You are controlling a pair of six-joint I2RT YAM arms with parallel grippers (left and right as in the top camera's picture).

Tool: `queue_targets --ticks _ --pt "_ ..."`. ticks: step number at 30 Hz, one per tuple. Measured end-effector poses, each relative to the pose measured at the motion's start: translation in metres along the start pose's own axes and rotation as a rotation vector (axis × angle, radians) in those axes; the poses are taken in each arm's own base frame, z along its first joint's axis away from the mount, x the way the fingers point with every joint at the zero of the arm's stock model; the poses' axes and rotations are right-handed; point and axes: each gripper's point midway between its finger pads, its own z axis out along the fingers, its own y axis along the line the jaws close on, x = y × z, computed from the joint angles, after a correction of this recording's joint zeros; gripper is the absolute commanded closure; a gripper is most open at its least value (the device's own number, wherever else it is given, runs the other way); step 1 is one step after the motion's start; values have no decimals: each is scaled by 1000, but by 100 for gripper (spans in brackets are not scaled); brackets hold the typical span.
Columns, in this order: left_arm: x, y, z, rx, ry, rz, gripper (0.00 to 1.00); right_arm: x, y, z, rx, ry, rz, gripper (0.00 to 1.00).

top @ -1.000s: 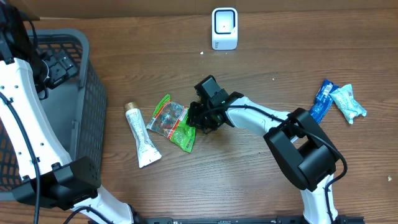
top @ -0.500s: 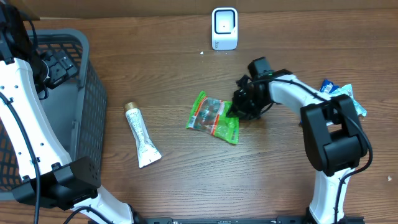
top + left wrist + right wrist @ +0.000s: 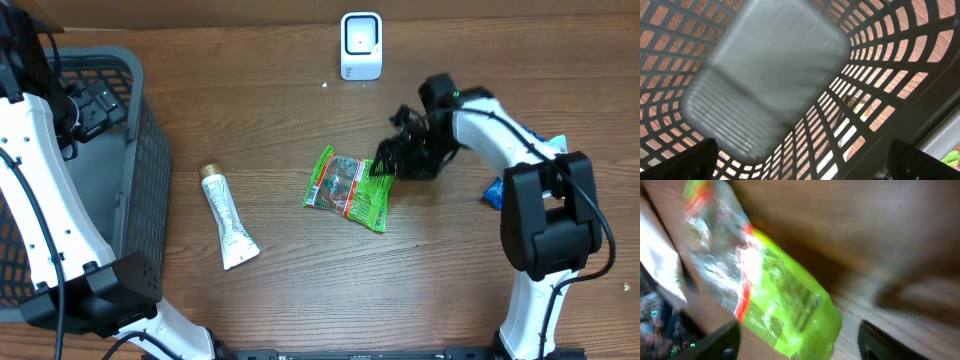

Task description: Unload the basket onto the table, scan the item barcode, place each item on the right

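Note:
The item, a green and clear snack bag (image 3: 346, 188), lies flat on the wooden table below the white barcode scanner (image 3: 361, 45). My right gripper (image 3: 393, 160) hovers at the bag's right end, its jaws wide apart and holding nothing. In the right wrist view the bag (image 3: 775, 295) is blurred, with its green end lying between the spread fingers of the right gripper (image 3: 800, 341). My left gripper (image 3: 88, 108) is open above the grey basket (image 3: 150, 150). The left wrist view shows the left gripper (image 3: 807, 162) over the basket floor (image 3: 765, 65).
A white tube (image 3: 228, 217) lies left of the bag, near the basket wall. Blue and pale packets (image 3: 553, 152) lie at the right, partly hidden behind my right arm.
My right gripper pulled the bag rightward from beside the tube to below the scanner, then opened and let it go. The left arm has not moved.

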Motion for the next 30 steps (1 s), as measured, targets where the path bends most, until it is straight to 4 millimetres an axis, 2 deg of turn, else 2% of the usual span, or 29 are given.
queue_targets --ticks 2,3,6,9,12,17,19,22,26,30 --pt "0 0 0 0 0 0 1 -17 7 -18 43 -42 -59 7" --pt "0 0 0 0 0 0 0 -33 13 -33 80 -91 -114 4" --pt "0 0 0 0 0 0 0 -56 27 -55 131 -173 -245 3" --pt "0 0 0 0 0 0 0 -58 36 -55 161 -176 -360 2" --pt "0 0 0 0 0 0 0 -51 51 -37 182 -136 -538 0" --pt "0 0 0 0 0 0 1 -35 69 -2 178 -71 -713 0" --pt "0 0 0 0 0 0 1 -27 71 12 177 -28 -753 0" --pt "0 0 0 0 0 0 1 -22 67 30 177 17 -779 0" --pt "0 0 0 0 0 0 1 -20 40 60 203 94 -759 8" --pt "0 0 0 0 0 0 0 -22 34 62 214 100 -764 19"
